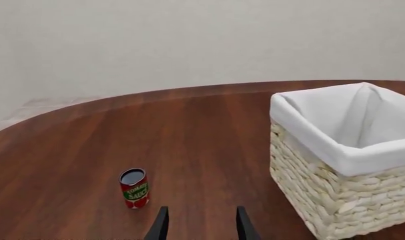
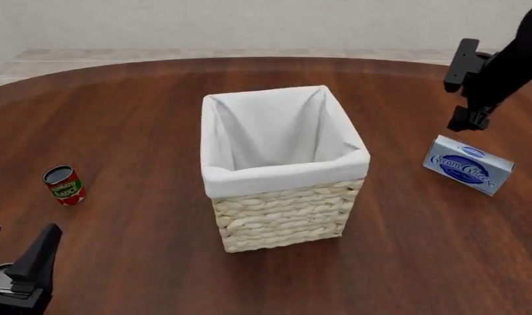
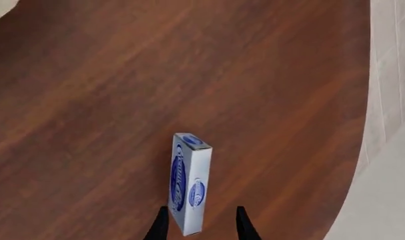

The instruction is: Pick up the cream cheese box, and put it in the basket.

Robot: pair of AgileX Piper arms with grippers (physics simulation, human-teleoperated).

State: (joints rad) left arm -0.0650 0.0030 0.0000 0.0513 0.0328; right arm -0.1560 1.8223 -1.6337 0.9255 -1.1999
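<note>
on the wooden table (image 2: 143, 118), cream cheese box (image 3: 188, 182) sits near the right arm's open fingers (image 3: 244, 225).

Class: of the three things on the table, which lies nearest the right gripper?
The pale blue-white cream cheese box, directly beneath the right gripper; basket and can sit farther left.

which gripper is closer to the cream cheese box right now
Right. The right gripper hangs just above the cream cheese box, fingers open but not yet around it. The left gripper is at the table's near left, beside the tomato sauce can, across the basket.
</note>
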